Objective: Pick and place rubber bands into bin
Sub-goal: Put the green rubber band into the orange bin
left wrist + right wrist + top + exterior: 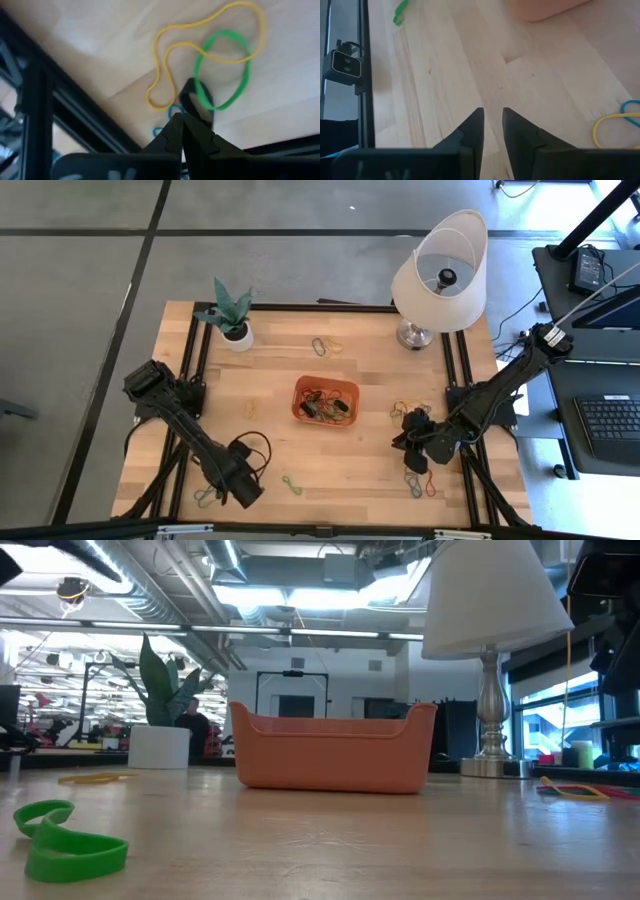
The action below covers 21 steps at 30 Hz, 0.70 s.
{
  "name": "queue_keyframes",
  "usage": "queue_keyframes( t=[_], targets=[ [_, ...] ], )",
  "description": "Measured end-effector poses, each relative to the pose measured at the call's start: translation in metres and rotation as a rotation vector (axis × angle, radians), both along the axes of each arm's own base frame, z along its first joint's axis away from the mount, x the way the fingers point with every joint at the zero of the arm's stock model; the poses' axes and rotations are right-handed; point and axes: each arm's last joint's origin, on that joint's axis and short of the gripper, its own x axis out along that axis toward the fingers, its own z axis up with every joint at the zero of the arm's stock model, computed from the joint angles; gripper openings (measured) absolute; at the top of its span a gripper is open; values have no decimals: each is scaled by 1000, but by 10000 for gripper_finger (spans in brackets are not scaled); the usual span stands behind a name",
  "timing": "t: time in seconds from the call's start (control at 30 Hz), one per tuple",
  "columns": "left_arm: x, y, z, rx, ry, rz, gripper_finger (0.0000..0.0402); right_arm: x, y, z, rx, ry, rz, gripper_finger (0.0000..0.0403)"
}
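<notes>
The orange bin [325,400] sits mid-table with several rubber bands in it; it also shows in the low view [335,750]. Loose bands lie around it: at the far side [325,347], left of the bin [250,408], right of it [410,408] and a green one near the front [291,483]. My left gripper [245,488] is at the near left corner, shut [181,117], its tips at a black band [192,100] that lies with a green band [225,70] and a yellow band [200,45]. My right gripper [412,438] hovers right of the bin, narrowly open [492,120] over bare wood. My left gripper's shut fingertips [172,122] stand right at the near end of the black band [189,95], which lies flat on the table. I cannot tell whether they touch it.
A white plant pot [236,335] stands at the far left and a lamp [440,275] at the far right. More bands lie near the right gripper [415,480], among them yellow [615,127] and blue [632,106]. Black frame rails [60,100] edge the table.
</notes>
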Motion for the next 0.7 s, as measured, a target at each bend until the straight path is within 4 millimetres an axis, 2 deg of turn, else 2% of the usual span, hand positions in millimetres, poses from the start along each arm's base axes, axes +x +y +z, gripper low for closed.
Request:
queue_keyframes(
  t=[0.23,0.37,0.6,0.7],
  targets=[
    [5,0,-2,65,-119,2,12,0,-1,0,-10,-9,-12,74],
    [8,-1,-2,59,-175,-65,40,0,-1,0,-11,-9,-12,74],
    [8,-1,-3,53,-177,-114,101,0,-1,0,-11,-9,-13,74],
    [10,-3,-9,58,-164,-142,122,0,-1,0,-11,-9,-13,74]
  ],
)
